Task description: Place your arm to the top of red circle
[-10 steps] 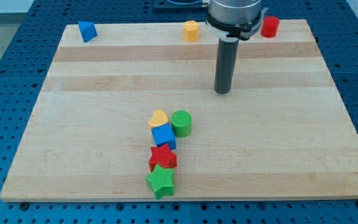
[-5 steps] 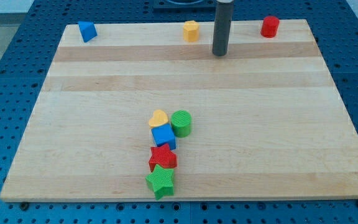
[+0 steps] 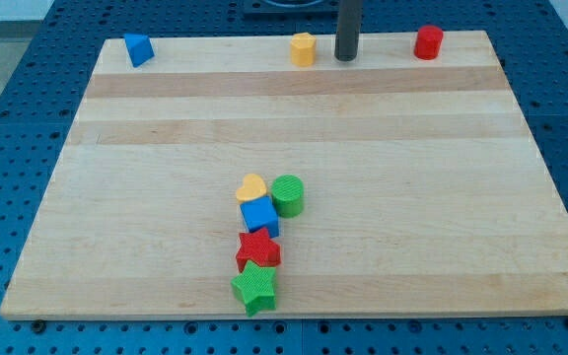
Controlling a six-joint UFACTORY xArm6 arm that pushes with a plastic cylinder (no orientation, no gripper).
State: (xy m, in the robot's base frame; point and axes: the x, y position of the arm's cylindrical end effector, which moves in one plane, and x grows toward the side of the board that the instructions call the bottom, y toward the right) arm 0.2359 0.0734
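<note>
Red circle sits near the desk's top right corner. Nearest the view's bottom, green star, red star, blue cube, yellow heart and green circle cluster unmoved. Farther up, my tip has slid from mid-desk to the top edge, between yellow block and red circle, left of the latter, apart. The tool is a plain rod, holding nothing. Blue block lies top left.

My tip sitting between hexagon block at view's left and red circle at view's right, along board's top edge.
</note>
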